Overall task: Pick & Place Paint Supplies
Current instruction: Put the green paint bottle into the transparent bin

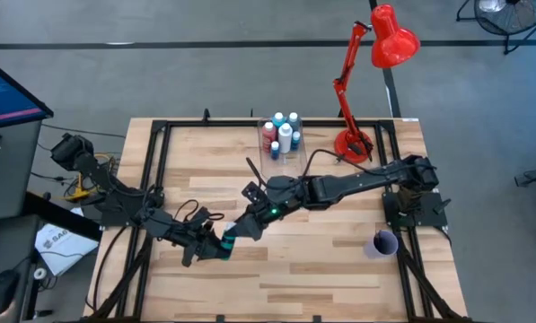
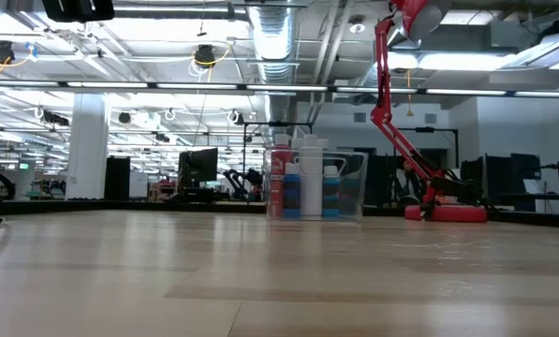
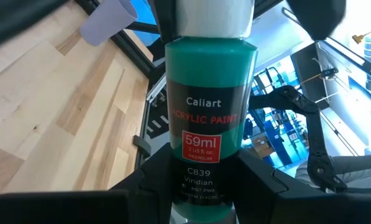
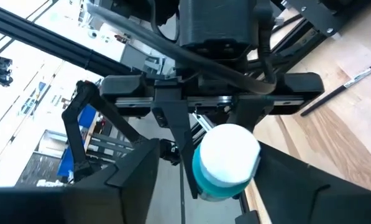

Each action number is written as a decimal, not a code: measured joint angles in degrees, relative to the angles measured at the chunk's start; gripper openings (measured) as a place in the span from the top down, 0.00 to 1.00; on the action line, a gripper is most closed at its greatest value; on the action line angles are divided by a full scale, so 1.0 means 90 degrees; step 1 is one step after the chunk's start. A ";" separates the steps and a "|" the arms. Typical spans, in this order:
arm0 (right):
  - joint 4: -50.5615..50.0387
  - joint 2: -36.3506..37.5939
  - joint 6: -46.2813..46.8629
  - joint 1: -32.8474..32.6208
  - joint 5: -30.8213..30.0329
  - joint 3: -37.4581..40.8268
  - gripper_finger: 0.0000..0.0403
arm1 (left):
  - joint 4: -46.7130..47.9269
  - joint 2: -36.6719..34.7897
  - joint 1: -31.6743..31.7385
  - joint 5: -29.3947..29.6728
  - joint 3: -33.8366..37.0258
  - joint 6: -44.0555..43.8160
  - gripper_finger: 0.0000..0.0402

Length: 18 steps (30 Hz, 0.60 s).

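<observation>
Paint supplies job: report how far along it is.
Done: several paint bottles stand in the clear box at the table's far edge. In hand: the left tool grips a green Viridian paint bottle; the right tool sits around its white cap, apparently mid-handover. Left: boxing this bottle and a dark paintbrush lying on the table.

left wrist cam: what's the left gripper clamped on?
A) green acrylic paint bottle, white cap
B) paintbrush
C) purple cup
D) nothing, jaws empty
A. In the left wrist view the left gripper is shut on the green paint bottle, labelled acrylic paint, with its white cap pointing to the top of the picture; the purple cup lies off on the table behind it.
</observation>
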<state>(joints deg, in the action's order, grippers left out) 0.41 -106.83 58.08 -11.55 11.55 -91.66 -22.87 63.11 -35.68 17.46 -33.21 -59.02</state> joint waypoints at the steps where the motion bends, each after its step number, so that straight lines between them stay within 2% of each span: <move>1: 0.0002 0.0000 0.0000 -0.0005 -0.0002 0.0000 0.39 | 0.0000 0.0000 0.0002 0.0000 0.0000 0.0000 0.71; 7: 0.0003 0.0000 -0.0003 -0.0007 0.0000 0.0000 0.36 | -0.0002 0.0000 0.0002 0.0009 0.0000 -0.0002 0.71; 18: -0.0134 0.0000 -0.0190 -0.0007 -0.0137 -0.0002 0.42 | -0.0024 0.0000 0.0010 0.0071 0.0000 -0.0011 0.71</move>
<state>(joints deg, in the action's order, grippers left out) -0.80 -106.83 56.37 -11.62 10.32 -91.68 -23.09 63.11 -35.59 18.10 -33.21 -59.13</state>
